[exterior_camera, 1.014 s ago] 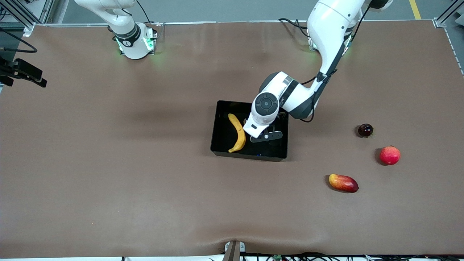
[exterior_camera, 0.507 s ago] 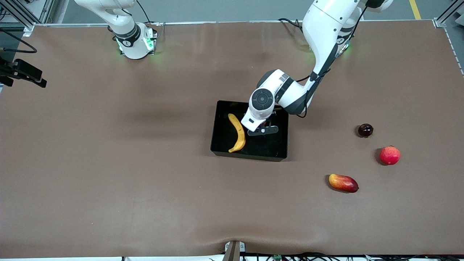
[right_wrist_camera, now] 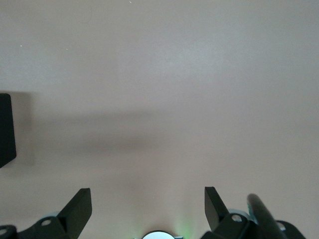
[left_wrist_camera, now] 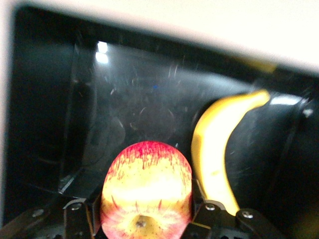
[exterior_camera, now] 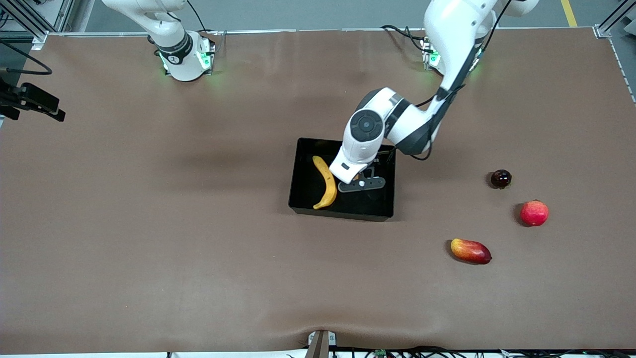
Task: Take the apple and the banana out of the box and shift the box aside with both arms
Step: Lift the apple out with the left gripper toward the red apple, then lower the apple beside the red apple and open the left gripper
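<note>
Since half a second ago, the left arm's wrist is sitting slightly higher over the box (exterior_camera: 303, 171), and the fruits on the table are lying where they were. The left gripper (left_wrist_camera: 144, 211) is hanging above the box's floor, with its fingers (left_wrist_camera: 82, 216) clamping the red-yellow streaked apple (left_wrist_camera: 146, 191) between them; the apple is held up over the bare part of the box, beside the banana (exterior_camera: 325, 182). The banana is lying inside the box, along the wall toward the right arm's end of the table.

Taking the box as the landmark, the other three fruits are lying outside it, toward the left arm's end of the table. The dark plum (exterior_camera: 501, 178) is sitting well apart from the box. The red-pink round fruit (exterior_camera: 534, 213) is resting farther out still, and nearer to the front camera than the plum. The mango (exterior_camera: 470, 250) is lying nearest to the front camera of the three.

The right arm is waiting. Its right gripper (right_wrist_camera: 148, 206) is hovering over bare table (right_wrist_camera: 159, 74), away from the box, with its fingers spread wide and holding nothing.
</note>
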Controlling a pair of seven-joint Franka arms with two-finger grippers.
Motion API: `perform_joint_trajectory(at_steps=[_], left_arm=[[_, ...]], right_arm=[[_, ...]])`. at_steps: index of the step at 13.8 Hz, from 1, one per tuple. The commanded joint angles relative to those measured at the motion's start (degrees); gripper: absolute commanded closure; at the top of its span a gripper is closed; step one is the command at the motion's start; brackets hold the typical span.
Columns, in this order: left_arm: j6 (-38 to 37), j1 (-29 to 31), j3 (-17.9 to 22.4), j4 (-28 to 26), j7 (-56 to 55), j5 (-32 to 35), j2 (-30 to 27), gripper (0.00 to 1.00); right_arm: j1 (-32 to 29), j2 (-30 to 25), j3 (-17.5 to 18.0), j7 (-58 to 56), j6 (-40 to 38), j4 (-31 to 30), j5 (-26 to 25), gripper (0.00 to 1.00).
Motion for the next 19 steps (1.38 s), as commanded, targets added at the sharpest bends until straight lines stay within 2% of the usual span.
perform_joint_trajectory(at_steps=[1, 2, 6, 10, 12, 14, 19], left_arm=[[-7.3, 2.6, 0.6, 7.9, 0.5, 1.3, -1.7, 1.00], [-8.8, 5.1, 0.6, 9.7, 2.3, 1.3, -2.2, 1.00], [-10.3, 17.7, 0.1, 9.6, 18.0, 1.3, -4.6, 1.00], [-11.0, 27.8, 0.5, 9.0, 30.1, 1.4, -3.2, 1.00], [-10.1, 32.7, 0.6, 8.5, 31.4, 2.7, -1.1, 1.00], [-8.3, 35.7, 0.4, 6.4, 31.4, 9.3, -0.2, 1.00], [-0.1, 41.8, 0.1, -2.9, 31.3, 9.2, 0.0, 1.00]], right_arm=[[-1.3, 0.7, 1.0, -0.7, -0.1, 0.8, 0.0, 0.00], [-1.2, 1.1, 1.0, -0.7, -0.2, 0.8, -0.1, 0.00], [-1.2, 1.2, 1.0, -0.7, 0.0, 0.8, 0.0, 0.00], [-1.1, 1.3, 1.0, -0.6, 0.1, 0.8, 0.1, 0.00], [-1.0, 1.3, 1.1, -0.6, 0.1, 0.8, 0.2, 0.00], [-1.0, 1.4, 1.1, -0.6, 0.2, 0.8, 0.2, 0.00], [-1.4, 1.7, 1.1, -0.7, 0.2, 0.8, 1.1, 0.00]])
